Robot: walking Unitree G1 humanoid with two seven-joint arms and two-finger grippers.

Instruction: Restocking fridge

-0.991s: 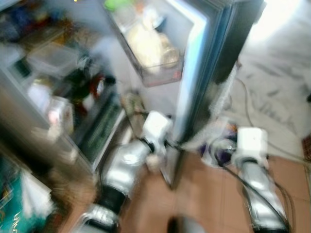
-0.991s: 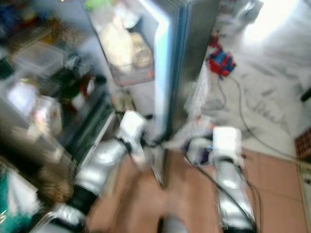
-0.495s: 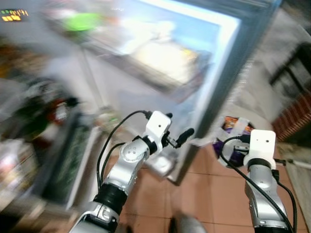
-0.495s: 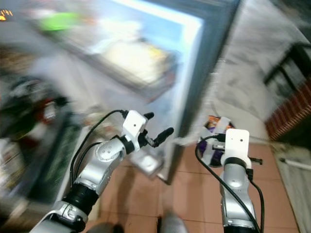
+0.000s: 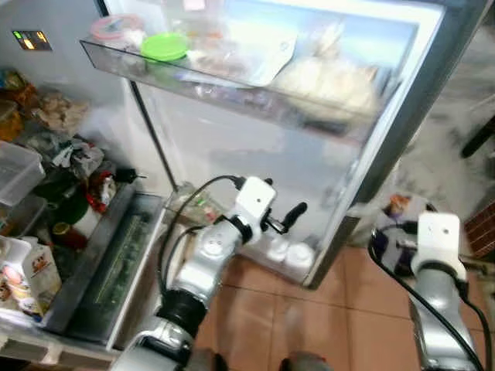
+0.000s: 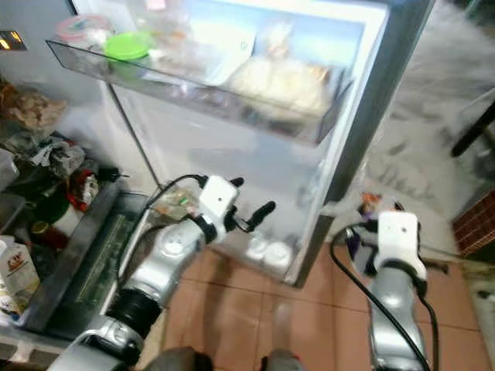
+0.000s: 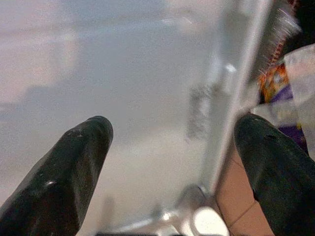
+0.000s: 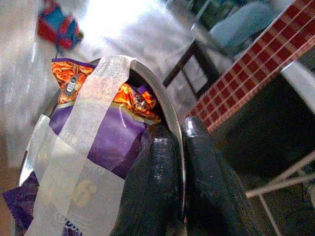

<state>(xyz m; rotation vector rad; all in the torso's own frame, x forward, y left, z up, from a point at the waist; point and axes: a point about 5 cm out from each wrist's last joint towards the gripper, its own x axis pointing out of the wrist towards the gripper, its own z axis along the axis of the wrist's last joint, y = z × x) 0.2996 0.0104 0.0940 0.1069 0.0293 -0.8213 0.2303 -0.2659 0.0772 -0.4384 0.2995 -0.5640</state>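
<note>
The open fridge door [image 5: 232, 147] stands before me, and its upper clear shelf [image 5: 255, 97] holds a green-lidded tub [image 5: 164, 46] and pale bags. My left gripper [image 5: 285, 197] is raised close to the door's inner wall, open and holding nothing, its fingers [image 7: 64, 172] spread wide. Low on my right, beside the door's edge, my right gripper [image 8: 178, 129] is shut on the rim of a metal bowl [image 8: 165, 105]. The bowl carries a purple and orange snack packet [image 8: 110, 132] under strips of clear tape. The same packet [image 5: 396, 207] peeks out past my right wrist.
The fridge's inside is at the left, with crowded shelves [image 5: 62, 147], a dark bottom drawer [image 5: 116, 263] and a carton [image 5: 22, 272]. Small white tubs [image 5: 288, 251] sit low in the door. Terracotta tiles [image 5: 340, 309] lie underfoot, and a red-tiled counter [image 8: 275, 54] stands at the right.
The camera has swung and the blur has settled, so the door shelf now lies across the top. Both arms keep their poses: left open, right still holding the bowl.
</note>
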